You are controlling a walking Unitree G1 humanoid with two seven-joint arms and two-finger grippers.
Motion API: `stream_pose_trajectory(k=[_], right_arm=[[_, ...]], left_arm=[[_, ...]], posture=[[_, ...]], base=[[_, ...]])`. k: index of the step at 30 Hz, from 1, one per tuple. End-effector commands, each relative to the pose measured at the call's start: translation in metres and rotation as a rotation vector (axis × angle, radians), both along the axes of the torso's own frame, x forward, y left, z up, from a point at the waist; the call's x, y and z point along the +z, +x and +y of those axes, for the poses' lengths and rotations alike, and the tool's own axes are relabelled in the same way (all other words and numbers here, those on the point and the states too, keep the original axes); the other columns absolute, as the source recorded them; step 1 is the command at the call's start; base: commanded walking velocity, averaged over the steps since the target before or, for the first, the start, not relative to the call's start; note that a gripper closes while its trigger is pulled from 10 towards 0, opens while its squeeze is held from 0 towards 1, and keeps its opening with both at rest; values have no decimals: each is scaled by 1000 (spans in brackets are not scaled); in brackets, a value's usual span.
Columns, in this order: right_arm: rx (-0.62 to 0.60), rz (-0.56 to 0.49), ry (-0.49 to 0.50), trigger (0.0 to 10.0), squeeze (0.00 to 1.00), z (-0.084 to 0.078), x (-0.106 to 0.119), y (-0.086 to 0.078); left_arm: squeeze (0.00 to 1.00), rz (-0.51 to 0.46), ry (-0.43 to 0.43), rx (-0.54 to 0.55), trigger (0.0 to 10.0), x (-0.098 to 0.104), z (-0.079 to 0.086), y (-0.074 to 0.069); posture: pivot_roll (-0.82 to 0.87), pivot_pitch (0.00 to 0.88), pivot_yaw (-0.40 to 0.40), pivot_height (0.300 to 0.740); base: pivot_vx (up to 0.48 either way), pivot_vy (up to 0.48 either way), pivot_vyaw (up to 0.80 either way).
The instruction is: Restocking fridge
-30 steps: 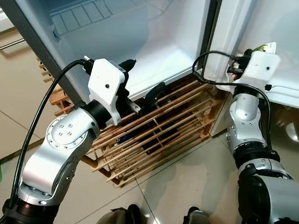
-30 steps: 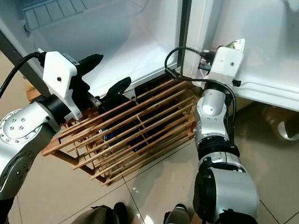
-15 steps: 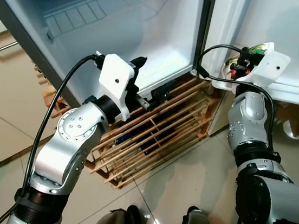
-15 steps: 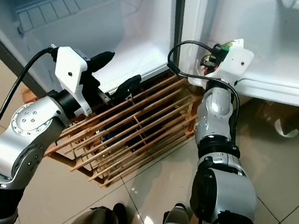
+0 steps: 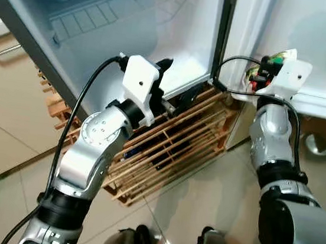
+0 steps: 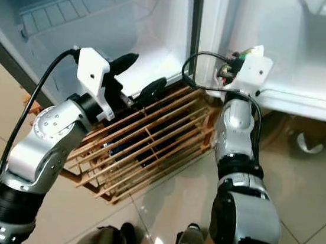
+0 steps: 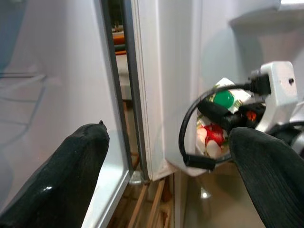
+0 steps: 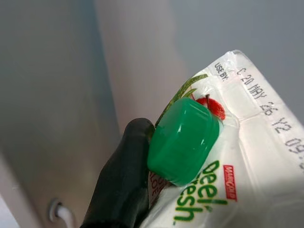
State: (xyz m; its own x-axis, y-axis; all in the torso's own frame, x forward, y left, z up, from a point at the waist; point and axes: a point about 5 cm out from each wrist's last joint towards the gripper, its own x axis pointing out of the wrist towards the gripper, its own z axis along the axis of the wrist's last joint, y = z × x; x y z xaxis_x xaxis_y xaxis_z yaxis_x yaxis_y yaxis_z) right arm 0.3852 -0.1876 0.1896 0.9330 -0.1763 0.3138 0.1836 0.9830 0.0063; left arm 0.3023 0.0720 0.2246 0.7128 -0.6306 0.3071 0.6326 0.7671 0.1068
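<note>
Our left end effector, fingers apart and empty, has moved towards the white fridge door's edge, while our right end effector grips the green-capped white juice carton, ready for shelving.

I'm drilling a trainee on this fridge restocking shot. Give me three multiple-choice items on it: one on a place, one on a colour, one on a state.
1. Where is the wooden rack?
A. on the floor under the open fridge compartment
B. on a fridge shelf
C. on a counter

2. What colour is the carton cap?
A. red
B. green
C. blue

3. How is the left gripper?
A. shut on the carton
B. shut on a bottle
C. open, holding nothing

Key: 1 A, it lies on the tiles below the fridge compartment. 2 B, the right wrist view shows it green. 3 C, its fingers stand apart.
</note>
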Motion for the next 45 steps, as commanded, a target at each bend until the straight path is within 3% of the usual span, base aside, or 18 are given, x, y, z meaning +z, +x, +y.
stream_pose_trajectory(k=[1,4,7,11,16,20,23,28,32,33,34,38,41,45], right_arm=[[-48,38,-51,10000,0,-3,-16,-7],[-62,-18,-112,10000,0,-2,-7,-9],[-50,-148,-232,10000,0,7,10,-22],[21,-168,-270,10000,0,19,10,-34],[45,-60,-113,10000,0,15,-13,-47],[-19,-7,-52,10000,0,1,-18,-50],[-24,-5,-48,10000,0,-1,-14,-49],[95,-36,-104,10000,0,20,1,-40],[131,-26,-87,10000,0,27,-1,-38],[147,17,26,10000,0,28,-8,-37],[150,33,66,10000,0,28,-10,-36],[161,74,110,10000,0,26,-19,-36],[163,88,112,10000,0,23,-22,-36],[194,118,118,10000,0,26,-25,-33]], left_arm=[[0,-13,2,8,10000,-2,-1,3],[0,-20,-8,3,10000,-1,-5,7],[0,-31,-31,-11,10000,0,-14,14],[0,-27,-42,-18,10000,-2,-20,18],[0,22,-84,19,10000,-9,-18,24],[0,49,-111,52,10000,-15,-11,28],[0,54,-111,64,10000,-16,-9,31],[0,37,-116,107,10000,-10,-7,40],[0,40,-109,142,10000,-10,-7,42],[0,71,-19,293,10000,-21,1,51],[0,90,2,344,10000,-24,5,55],[0,201,36,515,10000,-41,33,66],[0,242,31,557,10000,-48,42,67],[0,270,54,594,10000,-55,42,68]], posture=[[-250,126,150,740],[-278,108,140,740],[-320,81,125,740],[-348,63,118,740],[-358,40,114,740],[-350,19,123,740],[-347,9,123,740],[-328,0,102,740],[-316,0,93,740],[-306,0,85,740],[-306,0,85,740],[-297,0,73,740],[-290,0,67,740],[-278,0,53,740]], base=[[0,0,0],[0,0,0],[0,0,0],[0,0,0],[0,0,96],[0,0,761],[0,0,733],[0,-280,684],[0,-450,625],[319,-352,613],[319,-352,613],[378,-292,606],[398,-266,600],[87,-82,598]])
